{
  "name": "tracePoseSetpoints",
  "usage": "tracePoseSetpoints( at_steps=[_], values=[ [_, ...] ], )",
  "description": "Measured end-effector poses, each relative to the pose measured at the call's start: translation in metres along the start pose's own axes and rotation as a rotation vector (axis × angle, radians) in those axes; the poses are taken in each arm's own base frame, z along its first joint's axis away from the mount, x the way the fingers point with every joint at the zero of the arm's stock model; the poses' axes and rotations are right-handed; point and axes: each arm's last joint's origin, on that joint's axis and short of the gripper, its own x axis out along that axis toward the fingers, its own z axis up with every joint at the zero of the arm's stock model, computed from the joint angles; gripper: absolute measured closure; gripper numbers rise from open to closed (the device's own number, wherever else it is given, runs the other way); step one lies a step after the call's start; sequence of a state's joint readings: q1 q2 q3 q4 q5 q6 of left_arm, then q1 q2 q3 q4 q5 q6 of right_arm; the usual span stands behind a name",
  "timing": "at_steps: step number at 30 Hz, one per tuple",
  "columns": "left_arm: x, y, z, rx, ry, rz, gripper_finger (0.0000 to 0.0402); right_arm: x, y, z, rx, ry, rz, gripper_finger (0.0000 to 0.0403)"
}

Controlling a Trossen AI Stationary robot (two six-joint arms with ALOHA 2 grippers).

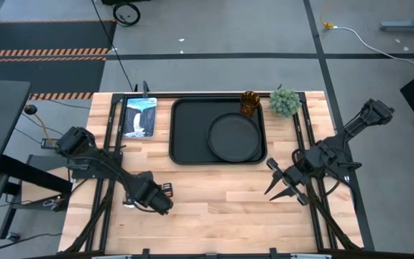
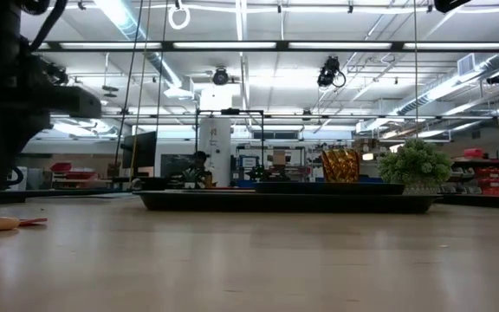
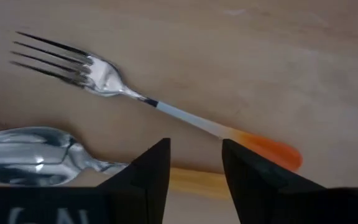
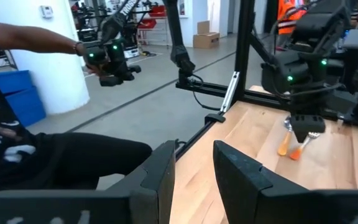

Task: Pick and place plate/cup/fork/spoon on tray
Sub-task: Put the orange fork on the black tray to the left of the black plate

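Left gripper hangs low over the fork and spoon on the bare wood near the table's front-left.

Its 2 fingers stand apart, holding nothing; the fork's orange handle lies just beyond them, and the spoon's handle seems to run under them. The plate sits inside the tray, the cup at the tray's far right corner. The right gripper waits open, well to the right.
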State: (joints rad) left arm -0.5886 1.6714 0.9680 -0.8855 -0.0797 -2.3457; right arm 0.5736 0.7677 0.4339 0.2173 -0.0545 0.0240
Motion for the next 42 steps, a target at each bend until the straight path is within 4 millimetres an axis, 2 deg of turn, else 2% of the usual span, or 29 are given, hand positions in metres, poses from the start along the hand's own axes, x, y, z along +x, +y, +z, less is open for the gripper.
tracePoseSetpoints(
  at_steps=[8, 21, 26, 31, 42],
  values=[
    [0.016, 0.006, 0.002, -0.021, 0.058, 0.017, 0.0250, 0.000, 0.005, 0.001, -0.014, -0.016, 0.026, 0.0286],
    [0.017, 0.004, 0.007, 0.004, 0.062, 0.046, 0.0251, 0.000, 0.005, 0.003, -0.030, -0.036, 0.020, 0.0286],
    [0.010, 0.005, 0.010, 0.049, 0.086, 0.029, 0.0251, 0.000, 0.005, 0.004, -0.032, -0.040, 0.020, 0.0286],
    [0.003, 0.006, 0.014, 0.148, 0.122, 0.043, 0.0251, 0.000, 0.005, 0.005, -0.033, -0.052, 0.020, 0.0286],
    [0.006, 0.001, 0.029, 0.540, 0.101, 0.088, 0.0276, 0.000, 0.005, 0.006, -0.032, -0.059, 0.019, 0.0286]
  ],
)
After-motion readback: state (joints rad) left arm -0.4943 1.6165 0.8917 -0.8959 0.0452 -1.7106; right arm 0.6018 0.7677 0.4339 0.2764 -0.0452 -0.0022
